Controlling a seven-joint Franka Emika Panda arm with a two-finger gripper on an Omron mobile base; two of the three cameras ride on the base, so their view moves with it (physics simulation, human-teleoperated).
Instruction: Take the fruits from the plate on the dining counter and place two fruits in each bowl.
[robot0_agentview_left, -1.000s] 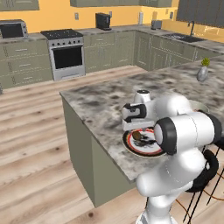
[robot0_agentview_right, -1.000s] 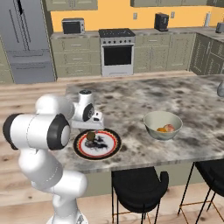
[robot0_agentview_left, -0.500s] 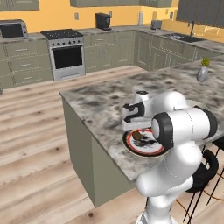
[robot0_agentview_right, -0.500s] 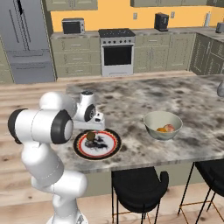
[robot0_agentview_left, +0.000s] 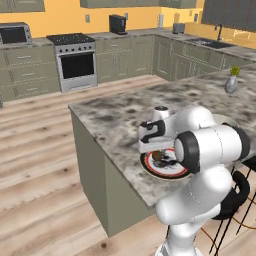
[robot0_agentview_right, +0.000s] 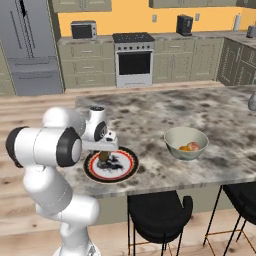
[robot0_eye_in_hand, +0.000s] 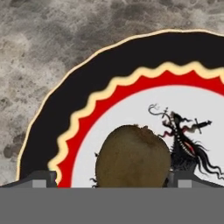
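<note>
Here the end effector (robot0_eye_in_hand: 112, 181) is spread wide astride the brown fruit (robot0_eye_in_hand: 132, 158) on the plate (robot0_eye_in_hand: 65, 109); closed off-centre, the fruit could be rolled away.

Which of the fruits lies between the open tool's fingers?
The dark brownish-green fruit on the red-rimmed plate; the orange and pinkish-red fruits sit in the beige bowl.
</note>
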